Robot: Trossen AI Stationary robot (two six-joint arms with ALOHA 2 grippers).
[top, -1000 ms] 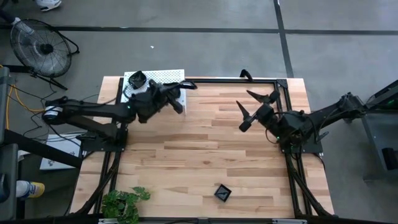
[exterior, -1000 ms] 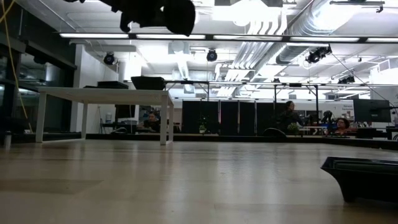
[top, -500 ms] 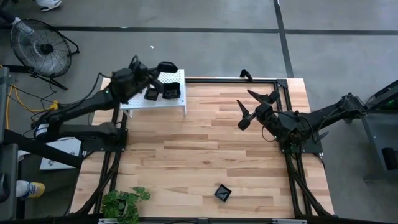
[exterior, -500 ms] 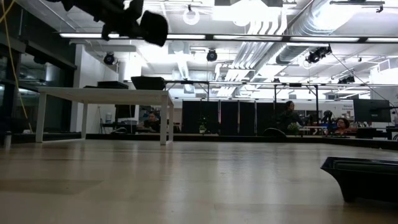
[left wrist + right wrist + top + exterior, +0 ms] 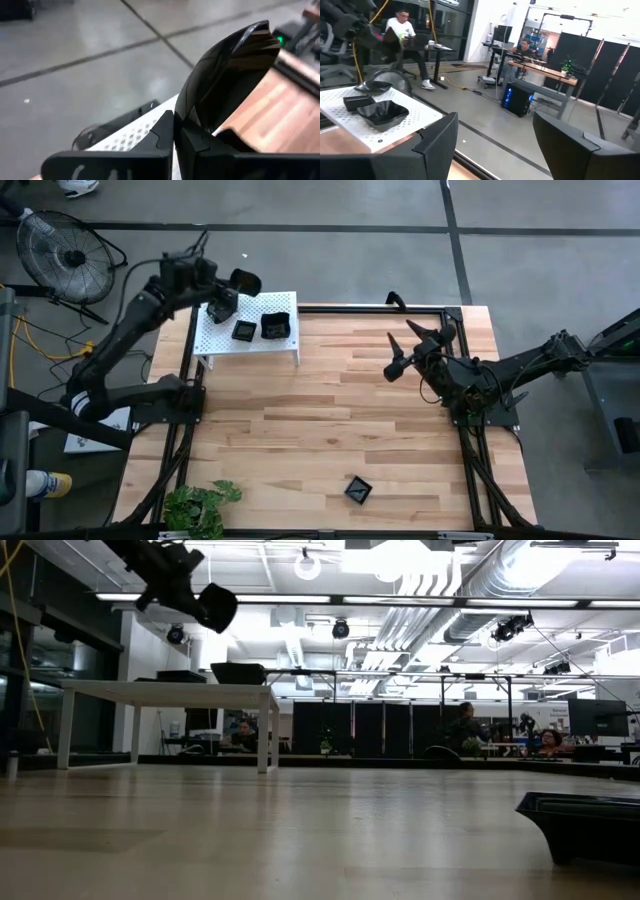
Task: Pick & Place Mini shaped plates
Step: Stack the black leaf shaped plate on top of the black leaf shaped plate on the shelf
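The left gripper (image 5: 232,284) hung raised over the far-left corner of the white perforated shelf (image 5: 225,340), its fingers (image 5: 165,131) pinched together on the rim of a glossy black leaf-shaped plate (image 5: 225,75). Three more black mini plates sat on the shelf: a square one (image 5: 244,331), a larger one (image 5: 275,326) just beside it, and one under the gripper (image 5: 221,308). The right gripper (image 5: 412,346) hovered near the table's right edge with its fingers spread apart and empty. A lone black square plate (image 5: 358,489) lay near the front edge, well apart from both arms. The wooden table (image 5: 320,420) between the arms lay open. A potted plant (image 5: 198,507) occupied the front-left corner.
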